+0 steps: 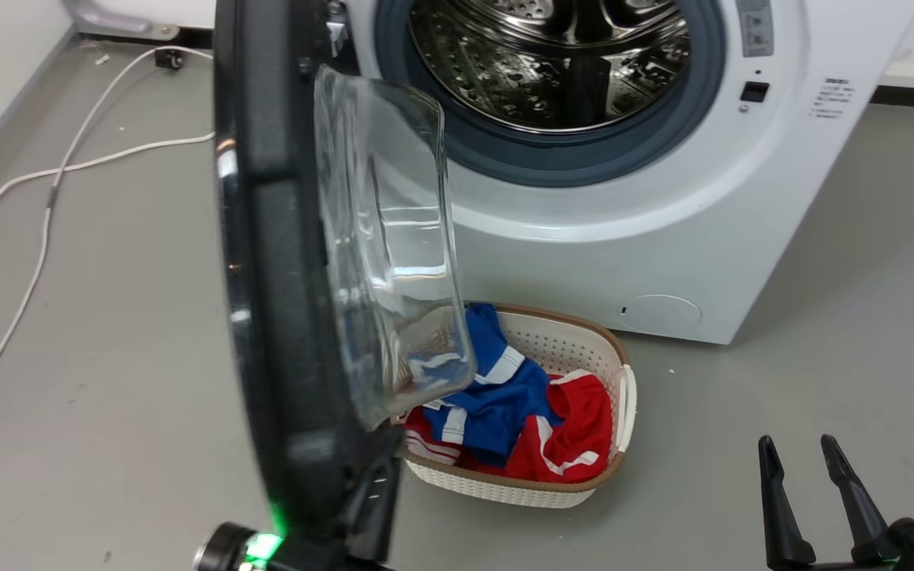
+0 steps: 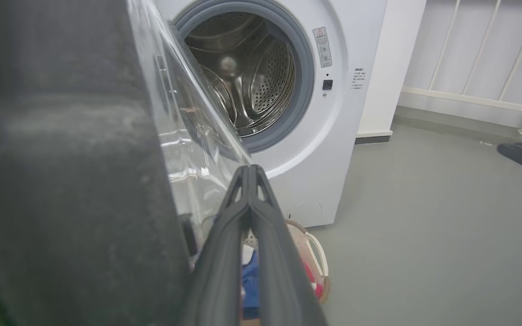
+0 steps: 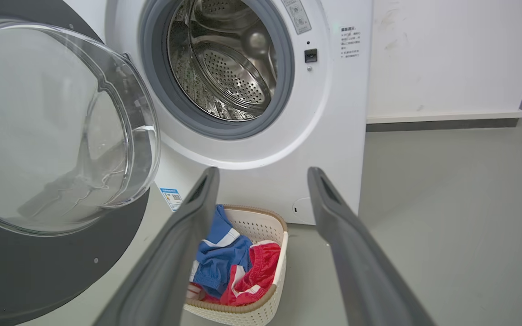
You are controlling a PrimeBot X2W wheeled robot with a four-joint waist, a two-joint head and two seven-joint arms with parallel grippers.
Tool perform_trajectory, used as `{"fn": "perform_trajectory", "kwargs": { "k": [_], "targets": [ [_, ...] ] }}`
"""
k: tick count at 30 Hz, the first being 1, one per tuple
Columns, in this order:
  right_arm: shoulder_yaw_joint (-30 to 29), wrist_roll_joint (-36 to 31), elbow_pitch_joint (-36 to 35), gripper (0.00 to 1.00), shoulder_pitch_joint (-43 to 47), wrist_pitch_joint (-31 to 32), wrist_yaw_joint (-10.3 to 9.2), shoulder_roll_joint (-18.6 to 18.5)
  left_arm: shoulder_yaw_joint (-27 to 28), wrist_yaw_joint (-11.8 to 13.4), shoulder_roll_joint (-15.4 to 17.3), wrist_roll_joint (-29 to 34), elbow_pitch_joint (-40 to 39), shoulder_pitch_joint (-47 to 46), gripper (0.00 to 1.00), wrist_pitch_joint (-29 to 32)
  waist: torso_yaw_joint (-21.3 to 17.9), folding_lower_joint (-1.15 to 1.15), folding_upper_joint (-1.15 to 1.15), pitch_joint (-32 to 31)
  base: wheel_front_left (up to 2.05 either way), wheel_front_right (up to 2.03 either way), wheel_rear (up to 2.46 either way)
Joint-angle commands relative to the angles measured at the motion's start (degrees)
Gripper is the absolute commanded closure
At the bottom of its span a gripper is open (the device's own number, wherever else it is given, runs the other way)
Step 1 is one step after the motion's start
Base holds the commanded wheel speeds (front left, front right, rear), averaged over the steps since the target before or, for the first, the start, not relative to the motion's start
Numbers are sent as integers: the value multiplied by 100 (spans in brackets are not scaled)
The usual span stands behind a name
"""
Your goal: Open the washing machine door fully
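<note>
In front of the white washing machine point(image 1: 663, 238), your washing machine door point(image 1: 266, 277) is standing out edge-on from the open drum, your left gripper point(image 2: 252, 171) is sitting pressed together just beside its glass, and your right gripper point(image 1: 798, 446) is hovering spread wide.

Large round glossy black washing machine door point(image 1: 270, 262) with a bulging clear glass bowl point(image 1: 385, 254) at its centre. It stands swung well out from the white front-loading machine point(image 1: 663, 238), attached at the machine's left edge, so the grey-ringed steel drum mouth point(image 1: 552, 63) is wholly uncovered. The head view shows it upright and nearly edge-on, with the bowl bulging toward the side of the drum mouth. The right wrist view shows its inner face, a dark matte ring around the bowl.
</note>
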Motion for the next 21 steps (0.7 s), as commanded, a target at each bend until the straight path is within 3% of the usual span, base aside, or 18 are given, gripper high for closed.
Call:
{"fn": "perform_trajectory", "kwargs": {
  "k": [1,12,21],
  "targets": [
    [-14,-27,9,0,43,-11,-1,10,288,128,111,-41,-1,0,100,28,104,0,0,-14,0,0,0],
    [-22,-61,0,0,48,-11,-1,10,1134,352,243,-209,-188,389,100,23,317,0,0,27,0,0,0],
    [-14,-134,-41,0,-61,-11,-1,10,2010,370,489,-415,-172,218,100,13,320,0,0,162,0,0,0]
  ]
}}
